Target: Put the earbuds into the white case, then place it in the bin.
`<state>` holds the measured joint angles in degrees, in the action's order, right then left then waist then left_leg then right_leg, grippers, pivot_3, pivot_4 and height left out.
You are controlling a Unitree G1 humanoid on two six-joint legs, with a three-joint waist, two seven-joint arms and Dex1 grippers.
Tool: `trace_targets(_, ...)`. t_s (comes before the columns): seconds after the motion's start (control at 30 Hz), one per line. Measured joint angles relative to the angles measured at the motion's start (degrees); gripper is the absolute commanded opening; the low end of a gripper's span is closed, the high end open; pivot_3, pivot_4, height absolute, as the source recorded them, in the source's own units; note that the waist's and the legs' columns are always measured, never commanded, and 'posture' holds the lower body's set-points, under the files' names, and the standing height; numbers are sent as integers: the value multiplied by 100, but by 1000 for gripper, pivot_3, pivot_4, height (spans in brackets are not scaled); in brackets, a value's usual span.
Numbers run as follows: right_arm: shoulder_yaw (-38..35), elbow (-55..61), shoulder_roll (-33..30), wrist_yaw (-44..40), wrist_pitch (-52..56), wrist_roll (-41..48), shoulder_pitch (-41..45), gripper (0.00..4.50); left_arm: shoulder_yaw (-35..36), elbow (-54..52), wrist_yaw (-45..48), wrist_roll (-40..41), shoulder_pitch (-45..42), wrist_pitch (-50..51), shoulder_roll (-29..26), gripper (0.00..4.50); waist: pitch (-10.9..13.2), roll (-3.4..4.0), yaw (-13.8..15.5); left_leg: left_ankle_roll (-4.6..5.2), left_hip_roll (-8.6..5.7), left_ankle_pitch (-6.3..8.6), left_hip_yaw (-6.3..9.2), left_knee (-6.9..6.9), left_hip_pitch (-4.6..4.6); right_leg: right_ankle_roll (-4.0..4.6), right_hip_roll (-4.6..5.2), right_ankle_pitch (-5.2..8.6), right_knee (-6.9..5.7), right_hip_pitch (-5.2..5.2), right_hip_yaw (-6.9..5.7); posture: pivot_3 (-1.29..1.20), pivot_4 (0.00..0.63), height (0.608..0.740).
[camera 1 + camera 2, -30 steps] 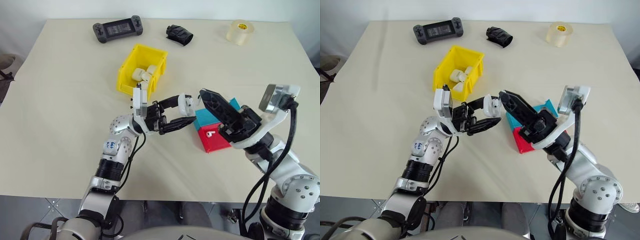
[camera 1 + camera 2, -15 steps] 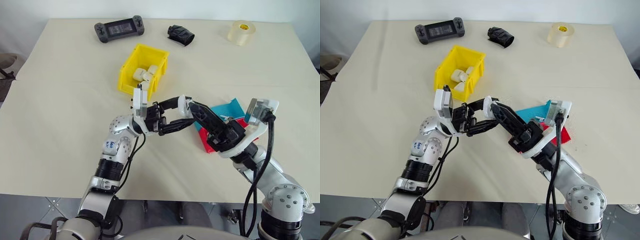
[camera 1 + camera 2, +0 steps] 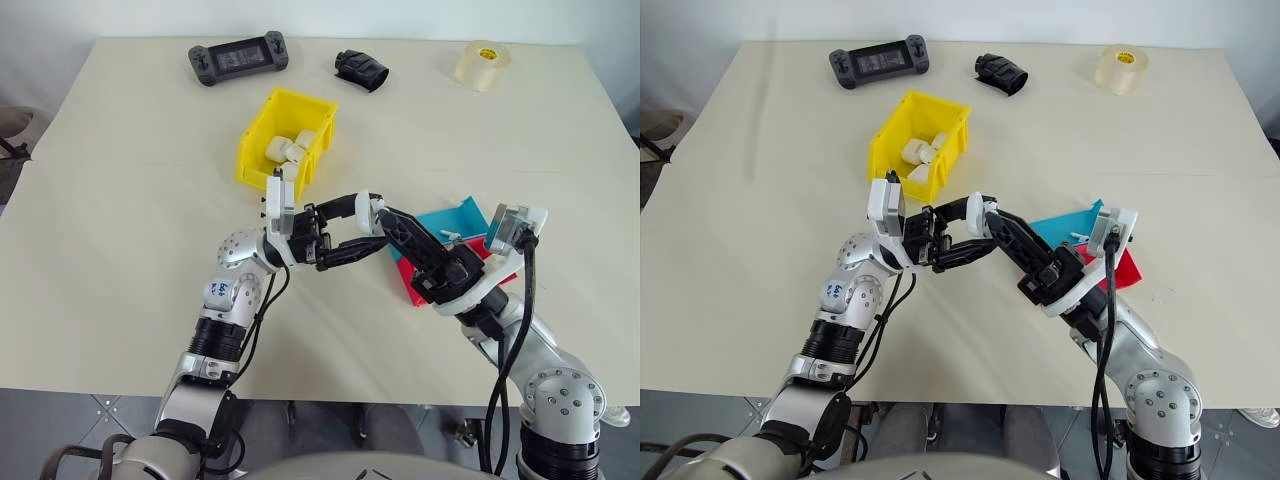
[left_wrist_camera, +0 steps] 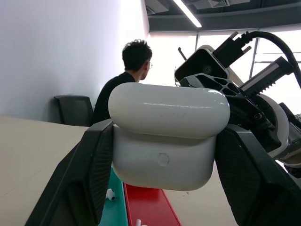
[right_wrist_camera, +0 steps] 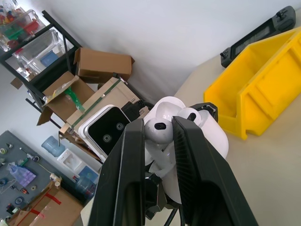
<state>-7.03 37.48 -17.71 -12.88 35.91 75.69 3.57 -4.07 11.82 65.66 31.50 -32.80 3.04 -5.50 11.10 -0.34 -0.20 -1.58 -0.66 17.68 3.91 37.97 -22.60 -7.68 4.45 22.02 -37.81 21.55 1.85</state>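
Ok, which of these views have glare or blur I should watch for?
Left wrist view: bright backlit windows behind the white case wash out the background; a ceiling light strip glares. Right wrist view: the earbud is sharp, the shelves behind soft. Head views: even light, soft shadows on the table.

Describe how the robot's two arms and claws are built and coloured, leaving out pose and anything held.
Both arms are silver-grey metal with black ribbed joint sections. The left claw and right claw each have two black fingers. A white camera module sits on each wrist. The left arm has a small blue marking near a round silver joint and thin black wires; thicker black cables loop along the right arm.
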Motion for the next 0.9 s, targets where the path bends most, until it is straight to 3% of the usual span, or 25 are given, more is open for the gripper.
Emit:
trace_targets(0.1, 20, -20, -122, -93, 1, -50, -17, 470, -1, 12, 6, -31, 0, 0, 4, 2811, 0, 0, 0, 0, 0, 0, 0, 0, 0, 0, 0, 0, 0, 0, 0, 0, 150, 740)
trace_targets(0.47, 54, -113, -559, -414, 61, -268, -197, 4044, 75, 24, 14, -55, -25, -46, 79, 2811, 0, 0, 9, 1, -2, 1, -1, 2, 0, -1, 1, 0, 1, -1, 1, 0, 150, 740)
trace_targets(0.63, -564, -226, -1078, -688, 4, -341, -519, 4044, 23, -20, 156, -122, 23, -61, -152, 2811, 0, 0, 16, 4, -5, 2, -1, 1, 0, -1, 1, 0, 1, -4, 1, 0, 150, 740)
trace_targets(0.73, -1128, -453, -1373, -1009, -95, -493, -968, 3422, 13, -79, 230, -164, 147, -59, -338, 2811, 0, 0, 26, 5, -6, 2, -1, 1, 0, -1, 1, 0, 1, -4, 1, 0, 150, 740)
trace_targets(0.9, -1681, -604, -1879, -1738, -230, -1072, -1769, 1813, -44, -236, 369, -298, 201, -56, -729, 2811, 0, 0, 28, 8, -7, 2, -7, -1, 9, -1, 0, 0, 1, -10, 5, 0, 150, 740)
